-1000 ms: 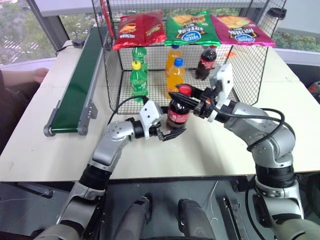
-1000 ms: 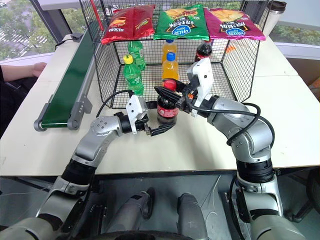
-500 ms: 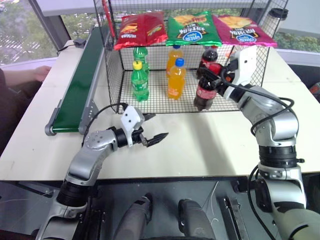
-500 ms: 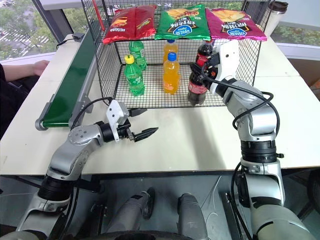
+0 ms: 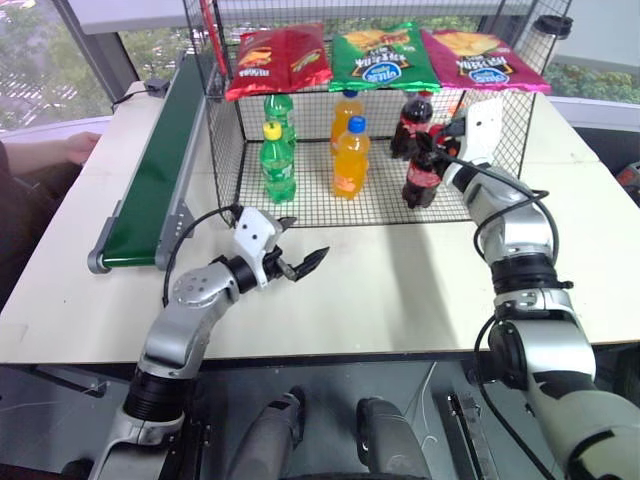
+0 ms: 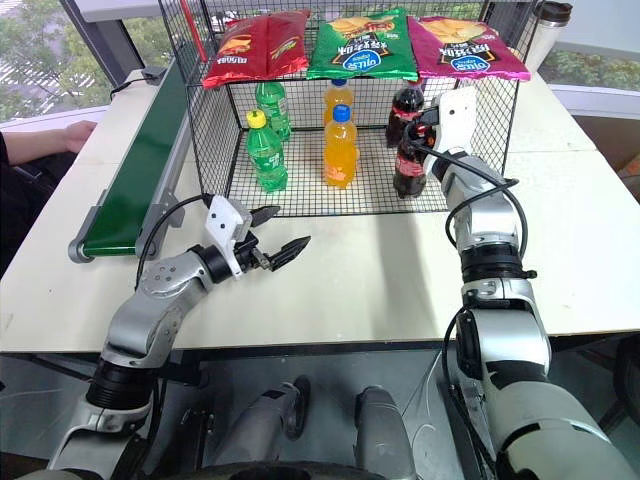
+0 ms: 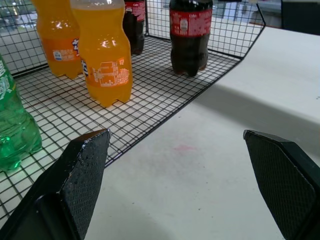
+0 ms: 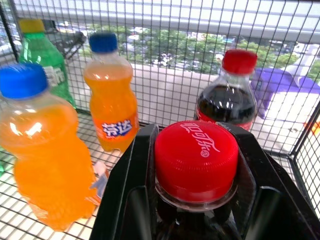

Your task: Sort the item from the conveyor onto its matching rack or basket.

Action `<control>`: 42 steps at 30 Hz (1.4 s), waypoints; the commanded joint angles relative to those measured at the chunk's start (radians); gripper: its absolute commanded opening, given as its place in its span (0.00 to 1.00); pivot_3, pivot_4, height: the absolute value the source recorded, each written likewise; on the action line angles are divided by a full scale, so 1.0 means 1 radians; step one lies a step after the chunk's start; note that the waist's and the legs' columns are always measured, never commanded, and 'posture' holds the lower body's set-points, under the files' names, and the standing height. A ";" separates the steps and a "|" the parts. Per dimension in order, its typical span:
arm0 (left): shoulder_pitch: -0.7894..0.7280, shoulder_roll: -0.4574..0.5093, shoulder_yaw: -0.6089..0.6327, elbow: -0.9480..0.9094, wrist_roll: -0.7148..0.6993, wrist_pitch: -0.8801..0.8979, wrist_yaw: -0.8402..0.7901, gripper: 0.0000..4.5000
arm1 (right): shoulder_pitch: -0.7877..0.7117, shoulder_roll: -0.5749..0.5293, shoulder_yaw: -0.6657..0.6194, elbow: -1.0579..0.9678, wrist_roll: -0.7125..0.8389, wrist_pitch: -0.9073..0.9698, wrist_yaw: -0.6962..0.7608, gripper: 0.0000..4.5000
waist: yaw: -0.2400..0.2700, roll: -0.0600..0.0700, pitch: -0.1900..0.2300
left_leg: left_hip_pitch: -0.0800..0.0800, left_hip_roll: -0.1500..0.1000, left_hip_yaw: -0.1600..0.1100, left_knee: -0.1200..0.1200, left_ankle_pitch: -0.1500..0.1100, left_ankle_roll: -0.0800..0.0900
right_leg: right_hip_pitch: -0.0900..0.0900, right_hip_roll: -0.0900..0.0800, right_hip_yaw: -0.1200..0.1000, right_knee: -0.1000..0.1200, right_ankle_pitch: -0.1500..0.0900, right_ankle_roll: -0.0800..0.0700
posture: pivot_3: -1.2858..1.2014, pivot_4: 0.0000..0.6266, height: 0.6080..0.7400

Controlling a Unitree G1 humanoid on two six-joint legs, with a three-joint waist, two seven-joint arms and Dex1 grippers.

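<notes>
My right fingers (image 8: 135, 180) are clamped on the neck of the cola bottle (image 5: 423, 172), just under its red cap (image 8: 196, 159), and I see the bottle upright inside the black wire cage (image 5: 225, 170), at the front right part of its grid floor; whether its base rests on the grid I cannot tell. A second cola bottle (image 5: 414, 122) stands just behind it, at about twelve o'clock from the held one. Out at nine o'clock from my right gripper (image 5: 436, 152) stand two orange soda bottles (image 5: 350, 157), one behind the other, and farther on at nine o'clock two green soda bottles (image 5: 277, 162). Above them, on the cage's upper wire shelf, lie three snack bags (image 5: 384, 56): red, green and pink. My left gripper (image 5: 297, 251) hangs over the white table (image 5: 400, 290) in front of the cage, its fingers (image 7: 82, 175) wide apart with nothing between them, pointing toward the cage's open front edge. From that gripper the held cola bottle sits at about two o'clock, well apart. The dark green conveyor (image 5: 160, 170) runs along the left side of the cage, at about ten o'clock from my left gripper, with nothing on its belt. A person's hand (image 5: 78, 149) rests on the table's left edge beyond the conveyor.
</notes>
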 commanded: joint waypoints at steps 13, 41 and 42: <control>0.017 0.009 0.004 -0.052 0.013 -0.019 0.019 1.00 | -0.115 -0.018 -0.048 0.169 -0.031 -0.159 0.009 0.78 | -0.001 0.000 0.000 | 0.001 0.000 0.001 0.000 0.000 0.000 | 0.000 0.001 0.001 0.001 0.000 0.000 | 0.52 0.24 0.98; 0.082 -0.007 -0.022 0.006 0.024 -0.046 0.008 1.00 | 0.374 -0.157 -0.180 -0.620 0.231 0.427 0.142 0.99 | 0.003 0.002 -0.001 | 0.002 0.002 0.005 0.001 0.000 0.000 | -0.001 -0.002 0.005 0.005 -0.002 -0.003 | 0.52 0.24 0.98; 0.086 -0.010 -0.019 0.008 0.020 -0.041 0.012 1.00 | 0.423 -0.152 -0.175 -0.675 0.258 0.464 0.154 0.99 | 0.005 0.002 -0.002 | 0.002 0.002 0.005 0.001 0.000 0.000 | -0.001 -0.002 0.005 0.006 -0.002 -0.003 | 0.52 0.24 0.98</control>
